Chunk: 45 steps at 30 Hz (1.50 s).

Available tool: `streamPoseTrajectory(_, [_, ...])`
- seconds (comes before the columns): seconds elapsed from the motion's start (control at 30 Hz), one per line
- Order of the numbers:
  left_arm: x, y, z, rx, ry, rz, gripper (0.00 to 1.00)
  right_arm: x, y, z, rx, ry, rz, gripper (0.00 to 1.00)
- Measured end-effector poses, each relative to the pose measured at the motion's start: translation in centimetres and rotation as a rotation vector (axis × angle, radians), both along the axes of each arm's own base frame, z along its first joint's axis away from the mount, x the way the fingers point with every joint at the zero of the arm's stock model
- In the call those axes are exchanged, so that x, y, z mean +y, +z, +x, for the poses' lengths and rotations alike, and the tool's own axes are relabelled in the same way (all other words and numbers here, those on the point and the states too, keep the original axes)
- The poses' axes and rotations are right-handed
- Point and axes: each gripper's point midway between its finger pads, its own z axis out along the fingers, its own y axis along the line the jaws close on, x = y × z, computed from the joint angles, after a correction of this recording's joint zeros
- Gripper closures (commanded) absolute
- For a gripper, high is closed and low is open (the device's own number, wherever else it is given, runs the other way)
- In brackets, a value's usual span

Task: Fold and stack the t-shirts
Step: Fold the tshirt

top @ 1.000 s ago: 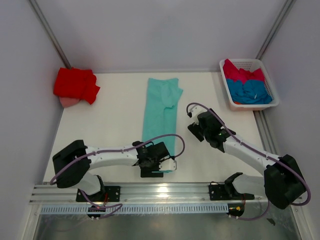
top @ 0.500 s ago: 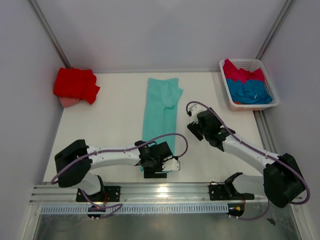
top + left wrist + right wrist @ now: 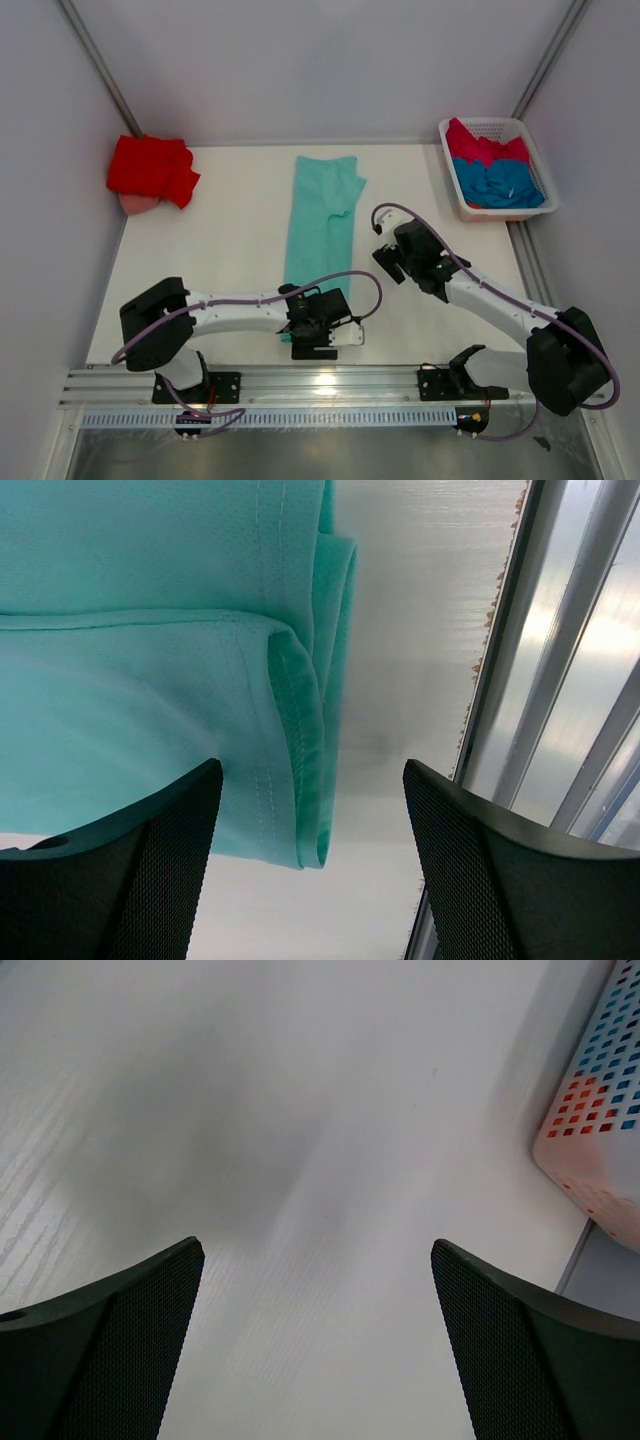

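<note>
Left wrist: L hand (image 3: 312, 780) open, empty, shifted right, astride mint-teal t-shirt (image 3: 150, 660) hem corner. Fold grasp likely next.

The mint-teal t-shirt (image 3: 322, 215) is showing plain against the white table (image 3: 220, 240); the red t-shirt (image 3: 150, 168), blue t-shirt (image 3: 505, 183) and crimson-pink t-shirt (image 3: 480, 146) are showing solid.

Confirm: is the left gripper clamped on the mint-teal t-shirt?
No, the left gripper is open, its jaws spread wide with the mint-teal t-shirt hem lying between them.
</note>
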Motion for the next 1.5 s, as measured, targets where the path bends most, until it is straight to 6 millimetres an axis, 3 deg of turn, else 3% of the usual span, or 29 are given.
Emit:
streamPoseTrajectory(0.37, [1.8, 2.0, 0.4, -0.059, 0.022, -0.044, 0.24, 3.9, 0.5, -3.2, 0.099, 0.245, 0.155, 0.01])
streamPoseTrajectory(0.63, [3.3, 4.4, 1.9, -0.04, 0.128, -0.154, 0.24, 7.3, 0.8, -8.2, 0.225, 0.547, 0.26, 0.01])
streamPoseTrajectory(0.87, [4.4, 4.2, 1.4, 0.014, 0.15, -0.159, 0.25, 9.9, -0.4, -14.2, 0.396, 0.827, 0.227, 0.0])
streamPoseTrajectory(1.07, [4.6, 3.7, 0.5, 0.079, 0.138, -0.146, 0.26, 11.5, -1.8, -17.5, 0.499, 0.995, 0.167, 0.01])
streamPoseTrajectory(1.3, [5.6, 3.2, 0.0, 0.113, 0.131, -0.098, 0.26, 12.5, -3.5, -19.7, 0.615, 1.068, 0.11, 0.01])
streamPoseTrajectory(1.5, [7.2, 2.9, -0.9, 0.148, 0.143, -0.031, 0.26, 13.3, -3.8, -20.2, 0.654, 1.083, 0.083, 0.01])
